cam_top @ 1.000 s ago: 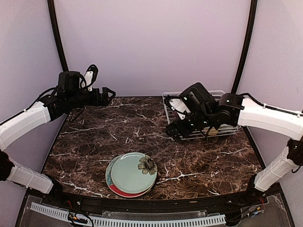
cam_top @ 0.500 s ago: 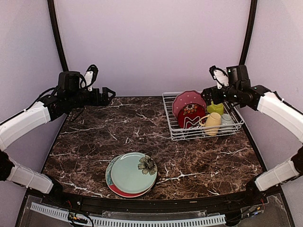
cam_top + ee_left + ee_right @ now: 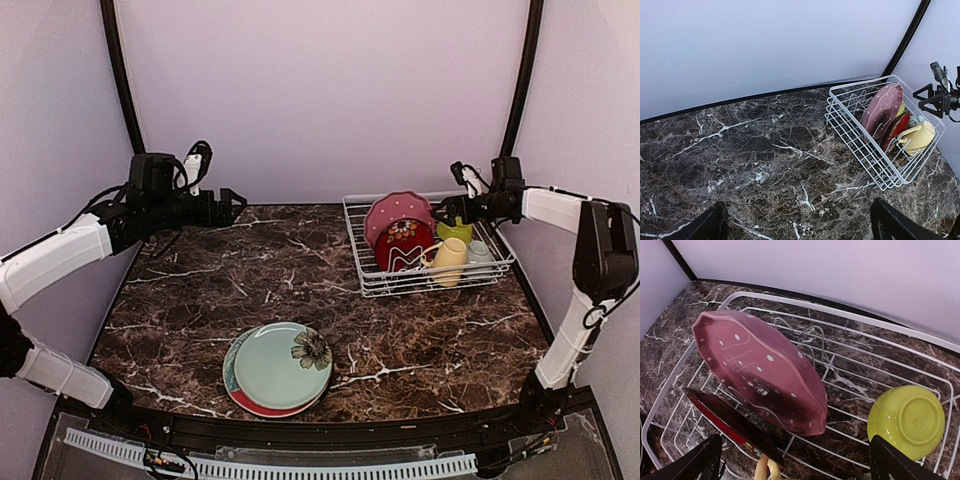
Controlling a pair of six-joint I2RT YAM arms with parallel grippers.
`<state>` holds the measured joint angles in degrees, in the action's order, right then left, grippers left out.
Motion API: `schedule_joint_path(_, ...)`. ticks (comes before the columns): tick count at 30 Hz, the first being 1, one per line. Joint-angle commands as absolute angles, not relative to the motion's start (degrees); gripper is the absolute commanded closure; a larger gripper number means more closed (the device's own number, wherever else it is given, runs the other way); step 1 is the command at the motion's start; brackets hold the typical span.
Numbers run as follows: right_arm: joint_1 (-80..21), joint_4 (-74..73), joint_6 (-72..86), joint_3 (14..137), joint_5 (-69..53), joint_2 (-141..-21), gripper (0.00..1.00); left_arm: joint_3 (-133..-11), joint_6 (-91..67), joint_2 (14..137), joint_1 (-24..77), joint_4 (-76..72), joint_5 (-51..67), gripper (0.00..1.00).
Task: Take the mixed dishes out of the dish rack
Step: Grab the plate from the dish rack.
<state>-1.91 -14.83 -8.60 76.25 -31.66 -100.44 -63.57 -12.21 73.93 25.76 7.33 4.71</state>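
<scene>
Overlapping red plate (image 3: 403, 243) hides lower pink plate (image 3: 398, 208) in dish rack (image 3: 390, 287); left pincer (image 3: 230, 203), right pincer (image 3: 440, 212) released

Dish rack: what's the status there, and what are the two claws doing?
Both open: left claw far off, right claw above dish rack, near pink plate. Also racked: red plate, mug, bowl, cup. Nothing blocking.

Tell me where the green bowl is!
The green bowl is in the rack, at the far right of the table in the top view. It sits right of the pink plate and behind the yellow mug.
</scene>
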Motion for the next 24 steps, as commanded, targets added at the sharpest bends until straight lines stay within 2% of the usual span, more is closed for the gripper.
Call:
schedule_joint_path(1, 1.42, -10.43, -12.33, 82.94, -45.58, -105.93, 0.02, -63.97, -11.55, 74.81, 25.17, 7.50, 5.71, 0.02)
schedule_joint_path(6, 2.99, -17.00, -15.74, 94.82, -54.25, -115.69, 0.12, -64.19, -11.28, 75.92, 24.86, 7.68, 5.83, 0.02)
schedule_joint_path(15, 2.70, -22.93, -20.73, 106.15, -63.78, -125.41, 0.21, -64.32, -11.19, 76.83, 24.39, 7.66, 6.81, 0.02)
schedule_joint_path(21, 0.47, -24.53, -22.39, 108.57, -62.93, -128.74, 0.24, -64.42, -11.37, 77.37, 24.35, 7.65, 7.78, 0.02)
schedule_joint_path(24, 0.35, -26.20, -22.81, 111.01, -63.42, -130.96, 0.29, -64.47, -11.28, 77.44, 24.35, 7.72, 8.02, 0.02)
